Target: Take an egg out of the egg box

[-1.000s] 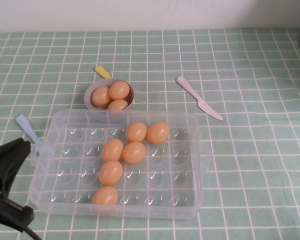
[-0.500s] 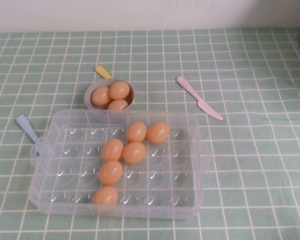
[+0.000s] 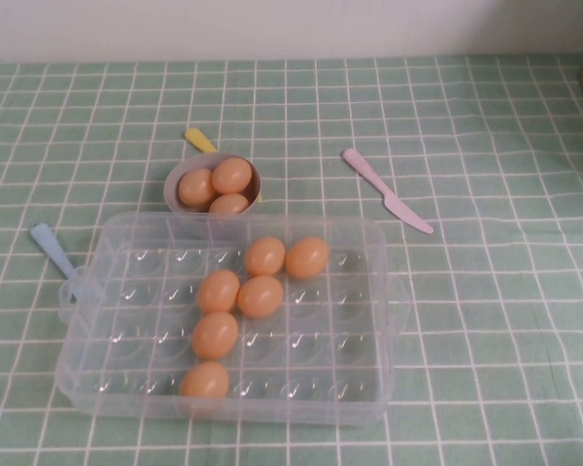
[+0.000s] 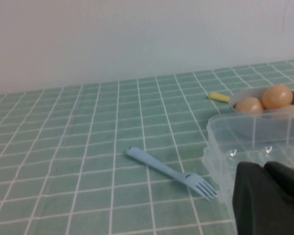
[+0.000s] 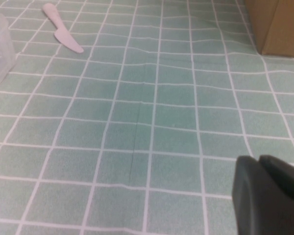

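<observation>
The box (image 3: 228, 320) is lying open-topped, so its six eggs (image 3: 260, 296) are sitting exposed from above. A bowl (image 3: 214, 184) of eggs is touching its rim at 12 o'clock; a fork (image 3: 54, 254) is lying just beside it at 9. A knife (image 3: 387, 190) is resting apart at 2. Left gripper (image 4: 269, 198) is hovering beside the box wall; right gripper (image 5: 269, 196) is hovering over bare cloth.
</observation>
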### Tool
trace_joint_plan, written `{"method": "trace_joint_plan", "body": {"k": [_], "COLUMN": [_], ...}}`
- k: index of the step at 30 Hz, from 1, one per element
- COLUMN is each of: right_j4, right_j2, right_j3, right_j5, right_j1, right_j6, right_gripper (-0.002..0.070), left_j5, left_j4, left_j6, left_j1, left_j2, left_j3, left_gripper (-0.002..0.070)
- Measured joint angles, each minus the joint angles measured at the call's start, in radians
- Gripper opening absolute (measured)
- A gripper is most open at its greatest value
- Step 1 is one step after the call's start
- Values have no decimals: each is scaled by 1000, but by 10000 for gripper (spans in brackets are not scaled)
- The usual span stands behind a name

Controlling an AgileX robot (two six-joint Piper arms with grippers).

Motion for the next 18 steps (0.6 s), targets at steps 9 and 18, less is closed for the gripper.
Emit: {"method": "trace_joint_plan", "body": {"k": [9,18], "right_j4": [0,0], "right_j2": [0,0], "right_j3": [0,0], "right_j5": [0,0], "right_j1": [0,0], "right_j6": [0,0], "right_gripper": [-17,-17], "left_j5": [224,260], "left_j4": [25,27], "left_j6": [-4,-4], "left_j1": [0,0], "left_j2": [0,0], "left_j3": [0,0], "left_gripper": [-3,-3]}}
